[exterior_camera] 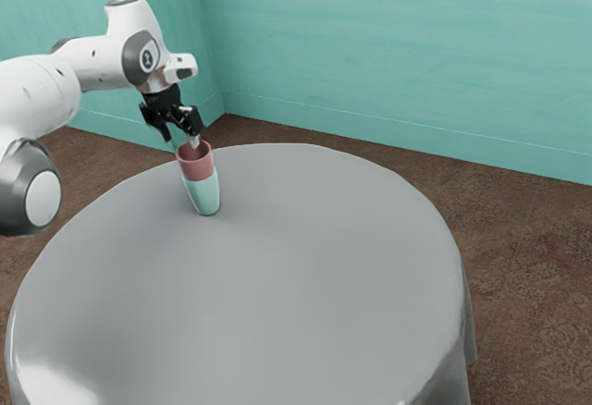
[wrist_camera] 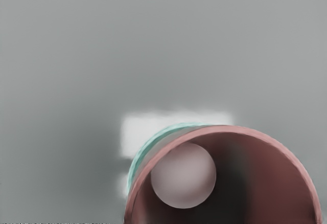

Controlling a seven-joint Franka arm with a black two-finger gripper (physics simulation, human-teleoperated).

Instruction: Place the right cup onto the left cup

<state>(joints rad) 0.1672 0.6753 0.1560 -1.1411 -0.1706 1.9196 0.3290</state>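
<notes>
A pink cup (exterior_camera: 196, 166) was seen seated in a teal cup (exterior_camera: 204, 194) on a gray, cloth-covered round tabletop (exterior_camera: 277, 266), its lower part enclosed by the teal one and its upper part left exposed above the teal rim. The pair was set near the tabletop's edge, toward the upper left of the exterior view. The black tool (exterior_camera: 181, 141) was poised at the pink cup's mouth, its two fingers spread wide, one at the rim and the other outside the cup, with nothing gripped between them. The white arm (exterior_camera: 97, 65) was extended from the exterior view's left, against turquoise walls (exterior_camera: 388, 49) and a brown patterned floor (exterior_camera: 527, 276). In the wrist view, the pink cup's open mouth and pale round bottom were captured from above, a sliver of teal rim was exposed alongside, and bright patches were cast on the gray surface beside the cups.
</notes>
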